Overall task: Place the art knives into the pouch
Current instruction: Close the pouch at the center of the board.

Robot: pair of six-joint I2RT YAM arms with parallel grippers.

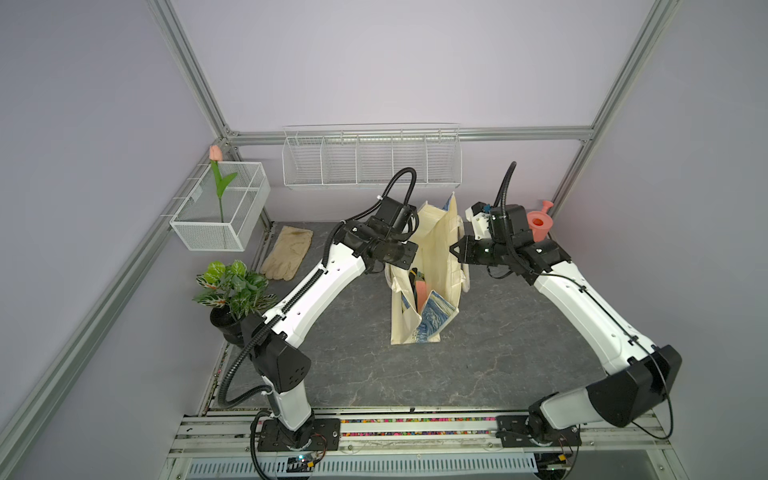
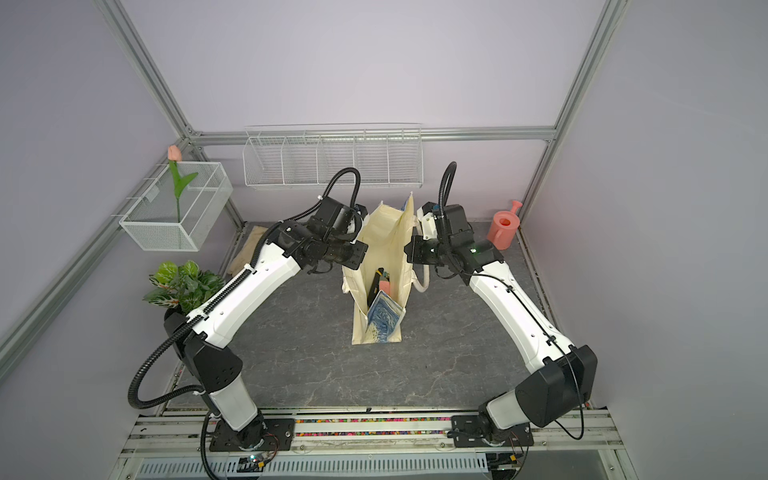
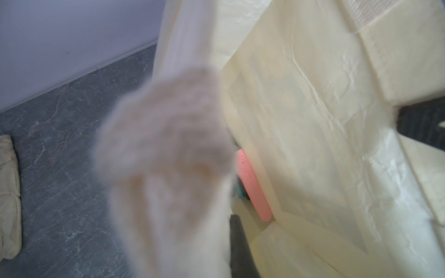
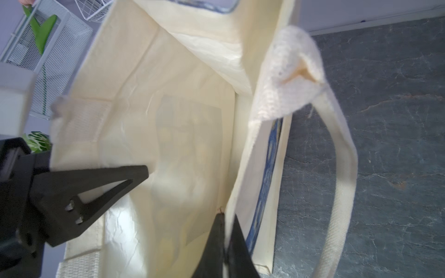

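The pouch [image 1: 436,237] [image 2: 386,232], cream with a blue swirl print panel [image 1: 436,316], stands upright mid-table with its mouth held wide. A black-and-yellow art knife [image 1: 413,273] [image 2: 377,280] stands inside it next to a pink item [image 3: 252,185]. My left gripper [image 1: 390,266] is shut on the pouch's left rim; in the left wrist view only one dark finger [image 3: 238,240] shows beside the fabric. My right gripper [image 4: 225,216] [image 1: 455,249] is shut on the right rim, with the cloth pinched between its fingers.
Beige gloves [image 1: 286,253] lie at the back left, near a potted plant [image 1: 232,286]. A pink watering can [image 1: 540,226] stands behind my right wrist. A mesh basket with a tulip [image 1: 220,208] and a wire shelf [image 1: 370,158] hang on the walls.
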